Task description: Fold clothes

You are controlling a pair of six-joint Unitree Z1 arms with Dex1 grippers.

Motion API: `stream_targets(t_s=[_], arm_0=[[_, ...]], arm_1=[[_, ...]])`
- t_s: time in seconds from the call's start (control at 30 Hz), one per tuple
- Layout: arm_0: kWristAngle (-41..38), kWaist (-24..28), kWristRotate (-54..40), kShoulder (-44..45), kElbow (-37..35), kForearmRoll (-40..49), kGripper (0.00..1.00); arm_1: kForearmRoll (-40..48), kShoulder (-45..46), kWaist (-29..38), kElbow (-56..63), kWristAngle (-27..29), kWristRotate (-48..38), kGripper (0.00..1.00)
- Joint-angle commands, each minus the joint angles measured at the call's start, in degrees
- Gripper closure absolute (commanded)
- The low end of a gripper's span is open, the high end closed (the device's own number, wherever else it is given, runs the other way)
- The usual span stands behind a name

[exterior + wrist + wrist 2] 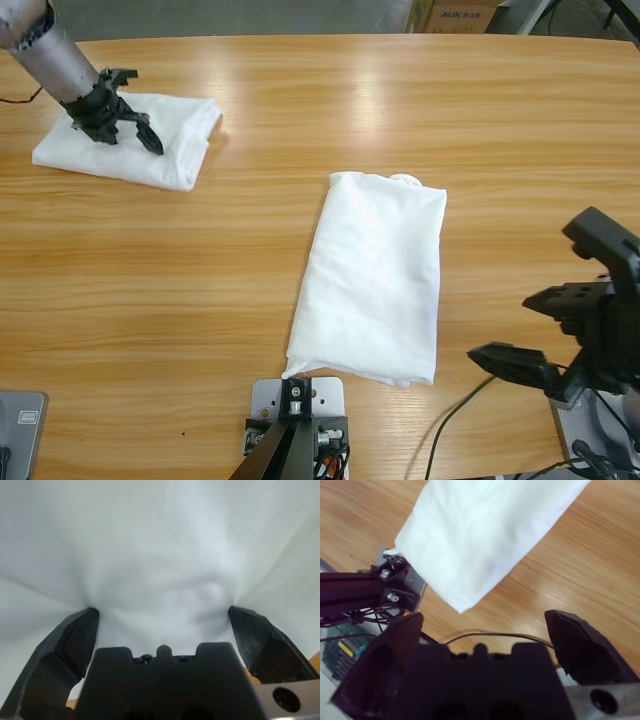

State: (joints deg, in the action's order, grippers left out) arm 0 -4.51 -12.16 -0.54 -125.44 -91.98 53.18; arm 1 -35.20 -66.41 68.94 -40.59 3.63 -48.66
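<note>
L gripper wide open on folded T-shirt

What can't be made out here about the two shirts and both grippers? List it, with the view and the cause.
- Folded T-shirt, high view: the left gripper covers part of its top; the left wrist view shows only white cloth.
- Long T-shirt: both the right wrist view and the high view show no printed mark.
- Right gripper, high view: its body is cut off by the frame's right edge.
</note>
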Motion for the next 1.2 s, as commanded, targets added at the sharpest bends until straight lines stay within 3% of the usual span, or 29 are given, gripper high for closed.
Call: stream_targets(t_s=[0.03, 0.07, 0.2, 0.33, 0.4, 0.5, 0.67, 0.93, 1.0, 1.07, 1.2], arm_0=[[0.4, -11.0, -17.0, 2.4, 13.8, -7.6, 0.0], [0.9, -12.0, -23.0, 3.1, 15.7, -8.4, 0.0], [-0.4, -13.0, -31.4, 4.5, 21.7, -8.5, 0.0], [-4.1, -13.9, -53.9, 8.8, 26.7, -8.6, 0.0], [-4.8, -16.2, -55.8, 9.3, 27.7, -9.0, 0.0], [-3.4, -24.0, -56.4, 9.4, 29.7, -11.0, 0.0], [0.8, -30.9, -53.8, 9.7, 32.3, -15.2, 0.0], [0.6, -22.1, -49.9, 18.5, 32.2, -15.6, 0.0], [-2.4, -21.6, -34.0, 22.8, 29.6, -14.9, 0.0], [-7.5, -24.2, -18.8, 27.8, 26.1, -12.7, 0.0], [-18.5, -28.9, -5.2, 30.4, 22.7, -7.6, 0.0]], arm_1=[[-2.8, 4.6, -0.4, 0.7, 1.5, 0.8, 0.0], [-2.9, 5.1, -0.4, 0.7, 1.6, 0.8, 0.0], [-3.9, 7.2, -0.4, 0.8, 2.3, 0.8, 0.0], [-4.0, 8.9, -0.4, 1.5, 2.6, 0.8, 0.0], [-4.0, 9.1, -0.4, 1.5, 2.9, 0.8, 0.0], [-4.0, 9.6, -0.4, 1.4, 3.0, 0.8, 0.0], [-5.3, 11.6, -0.4, 1.7, 3.0, 0.6, 0.0], [-6.5, 14.3, -0.4, 1.5, 4.4, 0.7, 0.0], [-6.5, 15.2, -0.4, 0.9, 4.5, 0.7, 0.0], [-6.4, 16.5, -0.4, 1.0, 4.3, -1.2, 0.0], [-6.4, 16.8, -0.4, 1.7, 4.0, -4.4, 0.0]])
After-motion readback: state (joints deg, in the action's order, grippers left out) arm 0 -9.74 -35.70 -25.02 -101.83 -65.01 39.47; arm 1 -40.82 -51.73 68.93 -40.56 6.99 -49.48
